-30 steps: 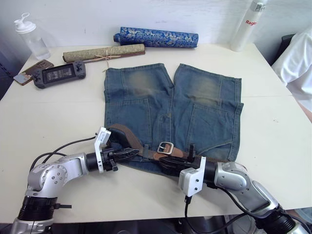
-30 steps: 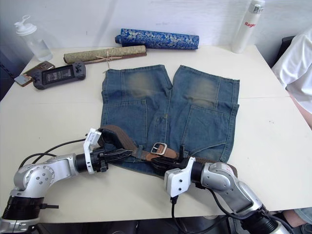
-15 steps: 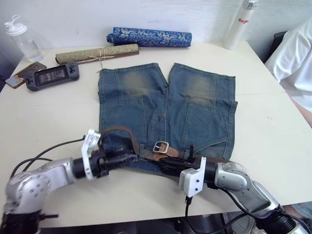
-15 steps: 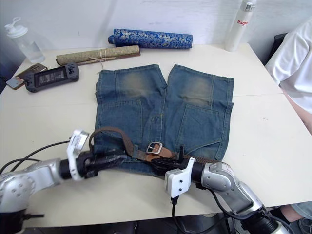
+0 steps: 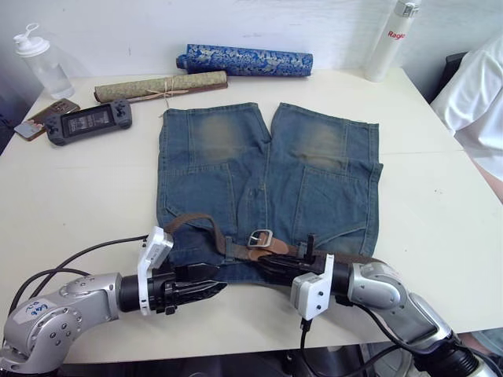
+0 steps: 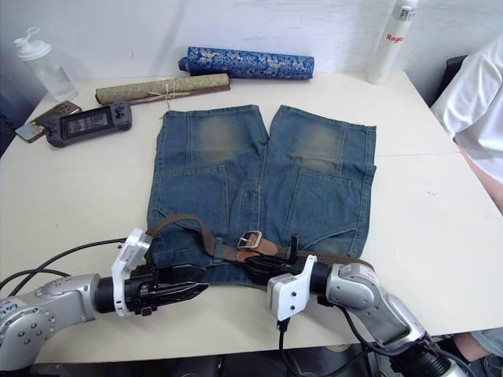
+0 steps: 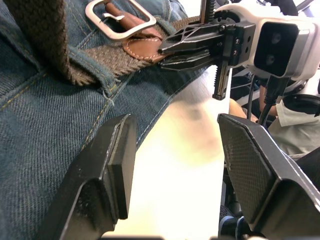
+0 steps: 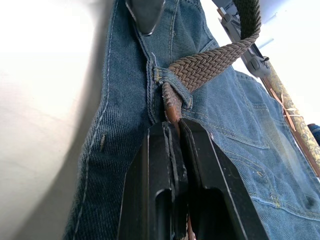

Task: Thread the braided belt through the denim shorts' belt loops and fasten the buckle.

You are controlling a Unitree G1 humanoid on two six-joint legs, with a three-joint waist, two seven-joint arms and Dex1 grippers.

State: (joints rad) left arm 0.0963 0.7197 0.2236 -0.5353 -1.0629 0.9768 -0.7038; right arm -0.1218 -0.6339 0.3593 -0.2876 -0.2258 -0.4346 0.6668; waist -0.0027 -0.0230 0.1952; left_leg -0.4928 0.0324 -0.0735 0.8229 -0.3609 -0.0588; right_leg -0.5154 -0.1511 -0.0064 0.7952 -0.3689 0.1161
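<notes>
Shorts [image 5: 267, 177] lay flat on the surface [image 5: 71, 196], right pincer [image 8: 172, 131] clamped on the belt [image 8: 210, 65] by a loop [image 8: 172, 82] — near the buckle [image 5: 260, 238], left pincer [image 7: 172, 150] gaped apart just off the waistband.

Silver jointed arms, white wrist blocks, black pincers [image 5: 211, 287], black cables.

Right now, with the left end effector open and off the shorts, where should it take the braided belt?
Probably on the slack loop of the braided belt bowing up off the denim shorts, left of the belt loop it passes through. Come from the waistband edge; the raised strap leaves room underneath. The right end effector already pinches the tan tip.
</notes>
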